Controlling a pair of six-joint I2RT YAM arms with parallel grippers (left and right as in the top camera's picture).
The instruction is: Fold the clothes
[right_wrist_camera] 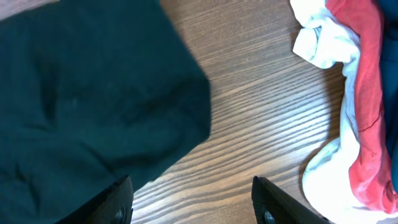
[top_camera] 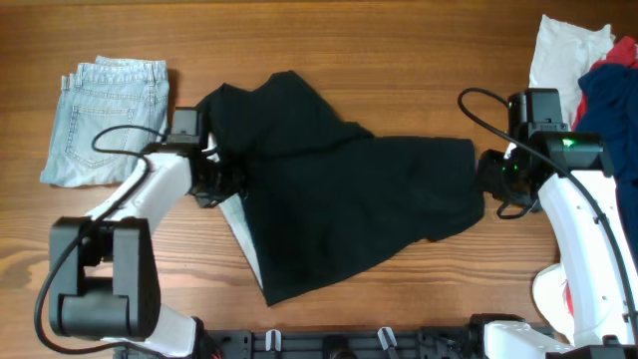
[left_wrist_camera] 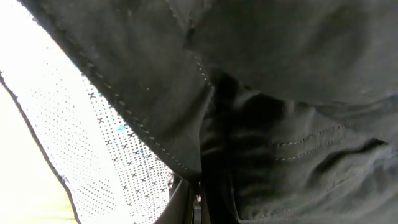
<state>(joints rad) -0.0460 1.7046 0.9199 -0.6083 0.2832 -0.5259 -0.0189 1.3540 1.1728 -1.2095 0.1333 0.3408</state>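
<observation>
Overhead view: the task is judged to be early. One light-blue denim piece [top_camera: 108, 120] is seen neatly folded, well beyond the waist end of the black trousers [top_camera: 339, 199]. The trousers themselves are spread out but rumpled, with no fold made yet. A heap of white, red and navy clothes [top_camera: 588, 70] is left unsorted past their leg end.

The long axis of the trousers is laid across the table [top_camera: 399, 50], with the pale-lined waistband turned toward the denim and the hems toward the heap.

The left gripper [top_camera: 221, 179] is closed on the waistband edge of the trousers, where cloth is bunched. The right gripper [right_wrist_camera: 189, 199] is held part open and empty over bare wood just beside the hem.
</observation>
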